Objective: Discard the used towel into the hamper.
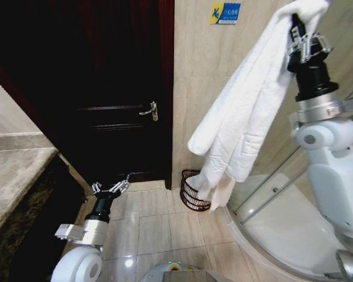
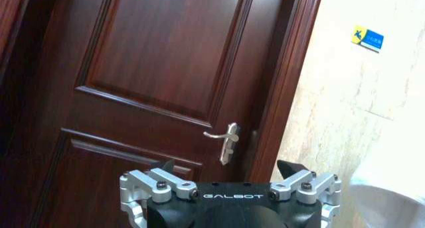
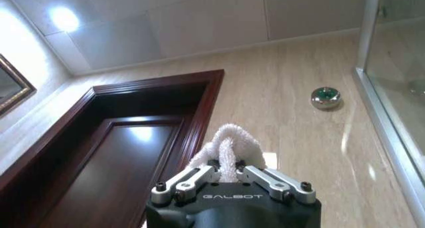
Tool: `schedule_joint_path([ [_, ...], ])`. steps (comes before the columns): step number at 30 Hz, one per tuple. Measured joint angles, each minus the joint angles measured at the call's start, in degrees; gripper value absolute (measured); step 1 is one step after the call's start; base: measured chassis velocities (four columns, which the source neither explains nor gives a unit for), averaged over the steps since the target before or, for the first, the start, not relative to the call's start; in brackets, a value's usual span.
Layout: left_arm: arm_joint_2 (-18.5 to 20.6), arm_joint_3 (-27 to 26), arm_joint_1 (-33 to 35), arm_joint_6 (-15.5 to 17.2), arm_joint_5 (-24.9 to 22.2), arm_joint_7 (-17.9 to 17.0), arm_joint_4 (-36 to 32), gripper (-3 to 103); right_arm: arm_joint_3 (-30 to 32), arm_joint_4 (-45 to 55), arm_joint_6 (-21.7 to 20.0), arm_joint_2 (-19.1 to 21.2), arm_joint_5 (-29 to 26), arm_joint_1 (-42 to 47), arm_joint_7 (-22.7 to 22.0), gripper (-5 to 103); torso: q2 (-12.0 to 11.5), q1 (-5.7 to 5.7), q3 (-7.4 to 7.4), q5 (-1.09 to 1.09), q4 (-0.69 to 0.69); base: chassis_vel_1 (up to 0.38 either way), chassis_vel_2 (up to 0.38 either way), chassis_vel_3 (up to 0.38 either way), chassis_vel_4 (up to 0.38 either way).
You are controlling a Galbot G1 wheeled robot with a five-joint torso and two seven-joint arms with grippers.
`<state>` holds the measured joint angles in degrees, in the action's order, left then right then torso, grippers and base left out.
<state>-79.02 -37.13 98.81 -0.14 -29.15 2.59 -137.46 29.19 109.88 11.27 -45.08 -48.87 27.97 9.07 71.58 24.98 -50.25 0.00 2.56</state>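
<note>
My right gripper [image 1: 298, 26] is raised high at the right, shut on the top fold of a white towel [image 1: 241, 117]. The towel hangs down in long folds, and its lower end drapes in front of the hamper [image 1: 191, 191]. This small dark wire basket stands on the floor against the beige wall beside the door frame, partly hidden by the cloth. In the right wrist view the towel [image 3: 229, 141] bulges out between the shut fingers of my right gripper [image 3: 227, 169]. My left gripper [image 1: 110, 187] hangs low at the left, open and empty, and in the left wrist view it [image 2: 228, 169] faces the door.
A dark wooden door [image 1: 117, 88] with a metal handle [image 1: 151, 110] stands shut ahead. A stone counter [image 1: 15, 176] runs along the left. A curved glass shower enclosure [image 1: 282, 211] takes up the right. Pale tiled floor [image 1: 153, 223] lies between them.
</note>
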Motion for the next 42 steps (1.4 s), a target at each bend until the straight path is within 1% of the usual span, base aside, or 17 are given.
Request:
schedule_joint_path([
  [1,0.0,0.0,0.0,0.0,0.0,0.0,0.0,100,-1.23,-1.29,0.1,-0.91,1.17,-1.82,0.0,7,0.0,0.0,0.0,-0.01,0.0,0.0,0.0,0.0,0.0],
  [2,0.0,0.0,0.0,0.0,0.0,0.0,0.0,100,-1.23,-1.29,0.1,-0.91,1.17,-1.82,0.0,7,0.0,0.0,0.0,-0.01,0.0,0.0,0.0,0.0,0.0],
  [4,0.0,0.0,0.0,0.0,0.0,0.0,0.0,100,-3.68,-4.07,0.36,-2.69,3.24,-5.71,-0.05,7,0.0,0.0,0.0,0.0,0.01,0.0,0.0,0.0,0.0],
  [5,0.0,0.0,0.0,0.0,0.0,0.0,0.0,100,-3.68,-4.07,0.36,-2.69,3.24,-5.71,-0.05,7,0.0,0.0,0.0,0.0,0.01,0.0,0.0,0.0,0.0],
  [7,0.0,0.0,0.0,0.0,0.0,0.0,0.0,100,-6.51,-7.26,0.87,-4.31,4.95,-9.52,-0.03,7,0.0,0.0,0.0,-0.03,0.01,0.0,0.0,0.0,0.0],
  [13,0.0,0.0,0.0,0.0,0.0,0.0,0.0,100,-10.87,-14.18,1.9,-7.55,7.54,-16.09,1.46,7,-0.01,0.01,0.0,0.01,0.01,0.0,0.0,0.0,0.0],
  [15,0.0,0.0,0.0,0.0,0.0,0.0,0.0,100,-11.35,-15.46,2.1,-8.03,7.75,-17.15,1.82,7,0.0,0.01,0.0,0.01,0.01,0.0,0.0,0.0,0.0],
  [19,0.0,0.0,0.0,0.0,0.0,0.0,0.0,100,-13.77,-22.3,3.63,-9.42,8.4,-22.09,4.12,7,-0.01,0.0,0.0,0.01,0.01,0.0,0.0,0.0,0.0],
  [26,0.0,0.0,0.0,0.0,0.0,0.0,0.0,100,-15.08,-29.69,5.4,-10.98,8.83,-27.25,6.29,7,0.0,0.0,0.0,0.0,0.01,0.0,0.0,0.0,0.0],
  [30,0.0,0.0,0.0,0.0,0.0,0.0,0.0,100,-14.9,-29.76,5.47,-11.09,8.89,-26.66,6.42,7,0.0,0.0,0.0,-0.02,0.01,0.0,0.0,0.0,0.0],
  [31,0.0,0.0,0.0,0.0,0.0,0.0,0.0,100,-14.53,-29.14,5.45,-11.08,8.89,-25.54,6.43,7,0.0,0.0,0.0,0.02,0.0,0.0,0.0,0.0,0.0],
  [34,0.0,0.0,0.0,0.0,0.0,0.0,0.0,100,-13.83,-27.89,5.36,-10.98,8.89,-23.5,6.41,7,0.0,0.0,0.0,0.03,0.0,0.0,0.0,0.0,0.0],
  [35,0.0,0.0,0.0,0.0,0.0,0.0,0.0,100,-13.44,-27.25,5.35,-10.88,8.89,-22.36,6.4,7,0.0,0.0,0.0,0.0,0.01,0.0,0.0,0.0,0.0],
  [38,0.01,0.0,0.0,0.0,0.0,0.0,0.0,100,-11.86,-25.41,5.36,-10.51,8.86,-18.32,6.39,7,0.0,-0.01,0.01,0.0,0.0,0.0,0.0,0.0,0.0],
  [39,0.01,0.0,0.0,0.0,0.0,0.0,0.0,100,-11.86,-25.41,5.36,-10.51,8.86,-18.32,6.39,7,0.0,-0.01,0.01,0.0,0.0,0.0,0.0,0.0,0.0],
  [41,0.0,0.0,0.0,0.0,0.0,0.0,0.0,100,-10.47,-24.69,5.5,-10.33,8.78,-14.51,6.47,7,0.0,-0.01,0.0,0.03,0.0,0.0,0.0,0.0,0.0],
  [42,0.0,0.0,0.0,0.0,0.0,0.0,0.0,100,-10.47,-24.69,5.5,-10.33,8.78,-14.51,6.47,7,0.0,-0.01,0.0,0.03,0.0,0.0,0.0,0.0,0.0],
])
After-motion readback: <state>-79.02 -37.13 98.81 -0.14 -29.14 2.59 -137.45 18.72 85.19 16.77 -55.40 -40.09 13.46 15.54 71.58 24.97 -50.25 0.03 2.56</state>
